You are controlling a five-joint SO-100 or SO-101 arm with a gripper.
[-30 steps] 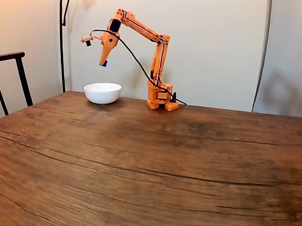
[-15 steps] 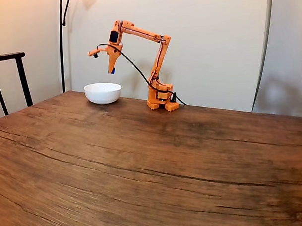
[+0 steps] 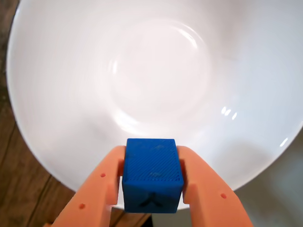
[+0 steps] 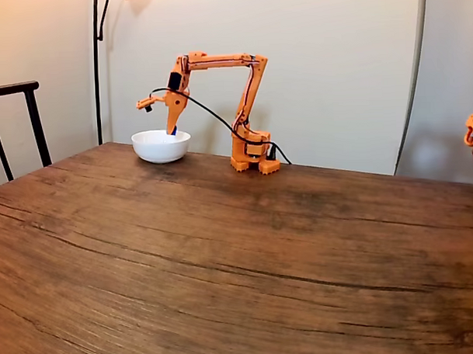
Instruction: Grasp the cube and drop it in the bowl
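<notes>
Lowered since half a second ago, the gripper (image 3: 152,196) now hangs just above the bowl (image 4: 159,148), its two orange fingers (image 3: 97,191) pinching the blue cube (image 3: 152,174) by its side faces. From the wrist view the cube sits at 6 o'clock over the bowl's (image 3: 61,90) white basin. The bowl rests on the wooden table (image 4: 224,255), at about 9 o'clock from the arm's base (image 4: 251,155) in the fixed view.

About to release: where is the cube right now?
The cube is clamped in the gripper, just above the white bowl, over its near rim in the wrist view.
</notes>
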